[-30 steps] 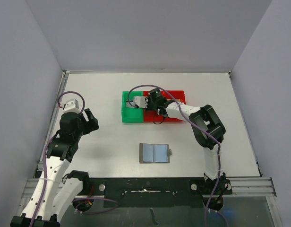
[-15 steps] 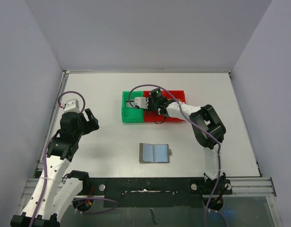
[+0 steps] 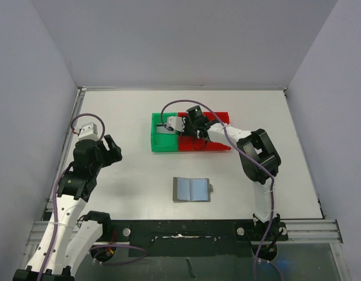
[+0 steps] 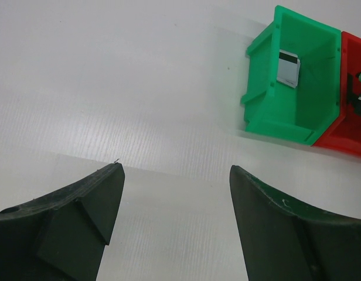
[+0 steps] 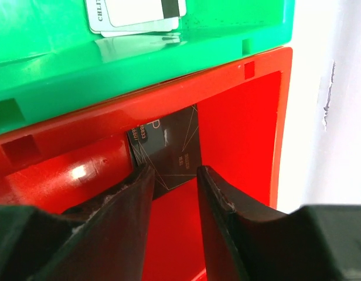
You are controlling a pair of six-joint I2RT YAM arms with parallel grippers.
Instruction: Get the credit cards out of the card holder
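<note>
The card holder (image 3: pixel 191 189) lies open and flat on the table near the front, bluish-grey pockets up, with neither gripper near it. A black credit card (image 5: pixel 169 146) rests inside the red bin (image 5: pixel 245 134), just past my right gripper (image 5: pixel 174 171), whose jaws stand apart with nothing clamped between them. A silvery-grey credit card (image 4: pixel 288 68) lies in the green bin (image 4: pixel 303 111), also seen in the right wrist view (image 5: pixel 139 14). My left gripper (image 4: pixel 176 170) hangs open over bare table at the left, empty. In the top view the right gripper (image 3: pixel 191 124) is over the bins.
The green bin (image 3: pixel 165 139) and red bin (image 3: pixel 211 141) stand side by side at the table's middle back. Grey walls close in both sides and the rear. The right arm's elbow (image 3: pixel 259 153) sits to the right of the bins.
The right gripper's jaws have parted and the black card now lies loose in the red bin; its wrist shifted slightly farther back. The left arm has barely moved.
</note>
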